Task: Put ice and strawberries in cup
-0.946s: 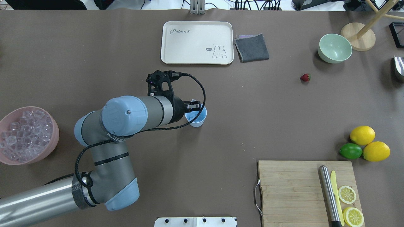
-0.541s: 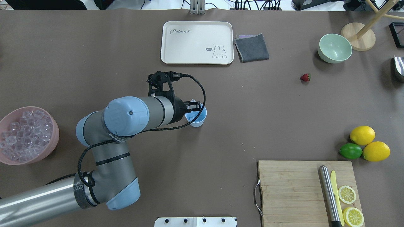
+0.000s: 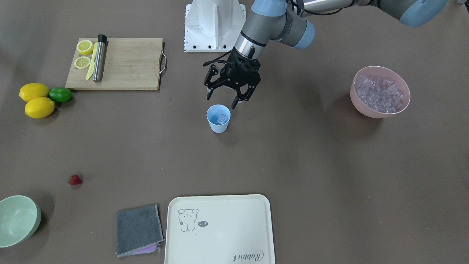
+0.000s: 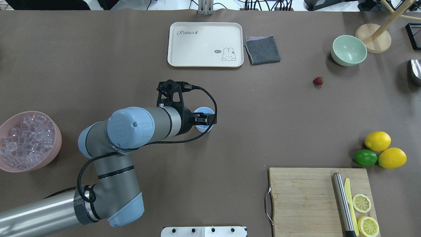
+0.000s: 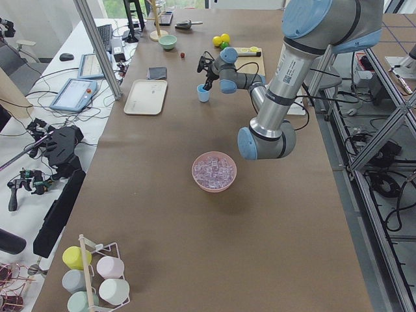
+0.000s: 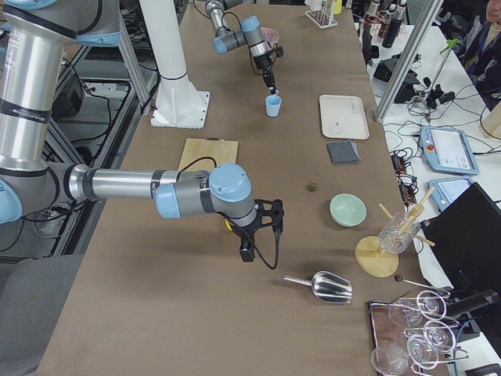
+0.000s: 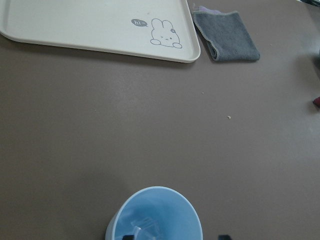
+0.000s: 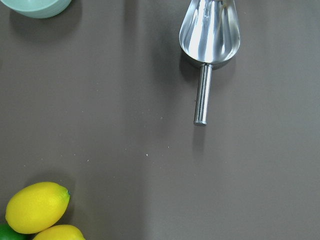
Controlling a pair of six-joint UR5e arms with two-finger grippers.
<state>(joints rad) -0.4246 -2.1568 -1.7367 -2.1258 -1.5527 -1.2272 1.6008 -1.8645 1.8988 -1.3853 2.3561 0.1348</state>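
Left gripper [image 3: 223, 101] hovers, jaws apart, over cup [image 3: 218, 127] holding ice [image 3: 221, 118].

Overhead opposite front view, cup [image 3: 218, 127] in both

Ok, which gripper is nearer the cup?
Left. The left gripper hangs open just above the cup; the right gripper is far down the table, by the scoop.

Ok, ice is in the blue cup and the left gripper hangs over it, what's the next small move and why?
Probably move the left gripper sideways, toward the ice bowl. Its jaws stand open and empty and an ice cube lies in the cup, so that drop looks done; the strawberry lies on the table, outside the cup.
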